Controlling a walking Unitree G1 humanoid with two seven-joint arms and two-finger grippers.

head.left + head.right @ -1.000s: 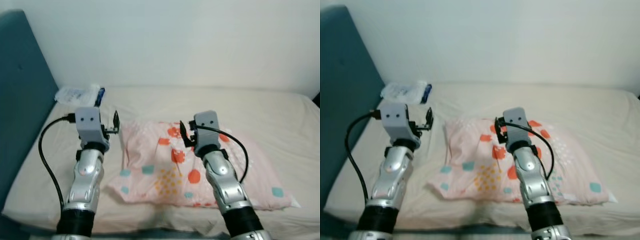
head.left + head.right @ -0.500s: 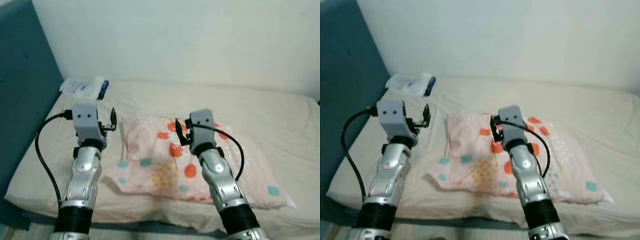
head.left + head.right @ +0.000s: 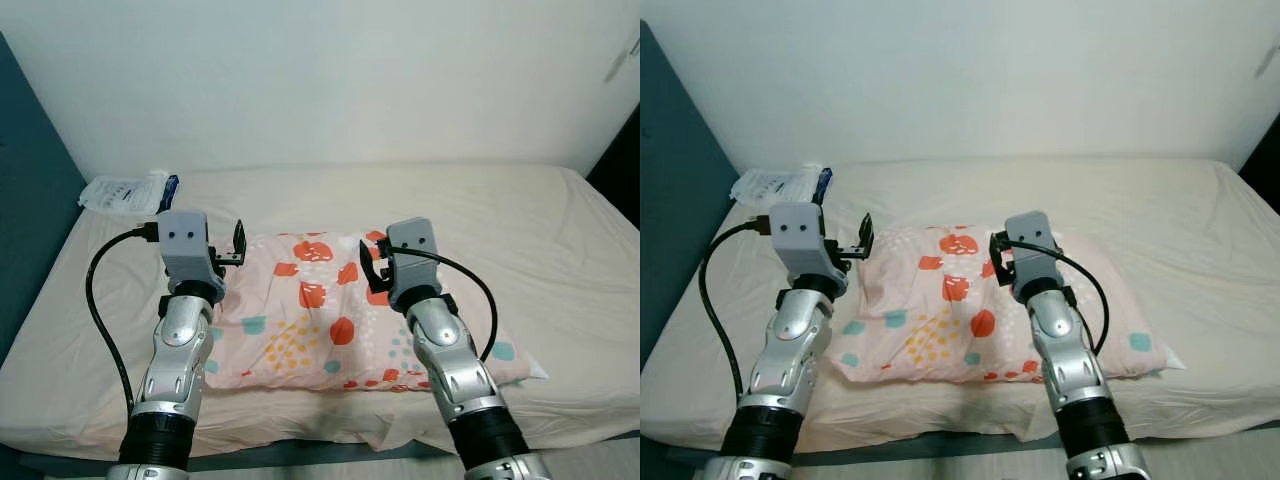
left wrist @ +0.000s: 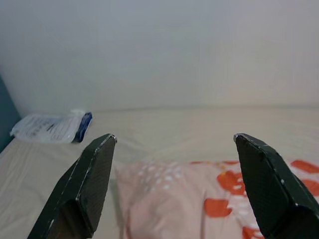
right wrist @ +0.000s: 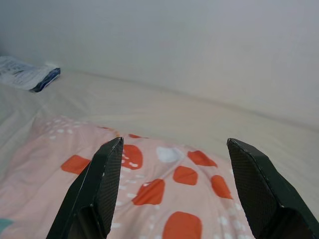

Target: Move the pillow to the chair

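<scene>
Still ungrasped: pillow flat near bed front edge; left tool, right tool wide above. One-sided pinch risks sagging, slipping.

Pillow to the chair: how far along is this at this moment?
Nothing looks done: the pillow lies flat on the bed, ungrasped. In hand is the approach: the left claw hangs open above the pillow's near left corner and the right claw hangs open over its middle, neither visibly gripping fabric. Left: grasping, lifting, carrying it to a chair. A plastic packet lies by the headboard.
</scene>
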